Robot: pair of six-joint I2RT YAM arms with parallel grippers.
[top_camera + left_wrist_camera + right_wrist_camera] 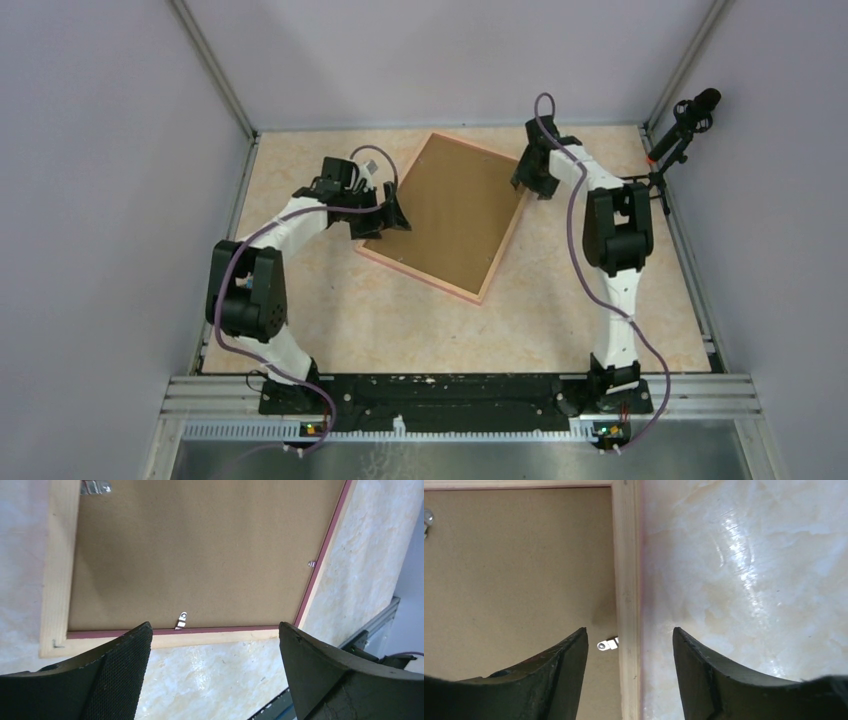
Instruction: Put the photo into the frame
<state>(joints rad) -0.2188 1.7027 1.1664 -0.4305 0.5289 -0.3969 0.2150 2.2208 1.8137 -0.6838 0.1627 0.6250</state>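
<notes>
The frame [495, 262] lies face down on the table, tilted, with a brown backing board [455, 210] filling it. The photo is not in view. My left gripper [393, 222] is open at the frame's left edge; in the left wrist view [215, 632] its jaws stand wide apart over the light wood edge [210, 639] and a small metal clip [181, 620]. My right gripper [532, 188] is open at the frame's right edge; in the right wrist view [630, 635] its jaws straddle the wood edge [626, 570] beside a metal clip [607, 644].
A black microphone on a stand [683, 128] is at the table's far right corner. Metal rails [460, 392] run along the near edge by the arm bases. Grey walls enclose the table on three sides. More clips show on the backing [95, 487] [311, 564].
</notes>
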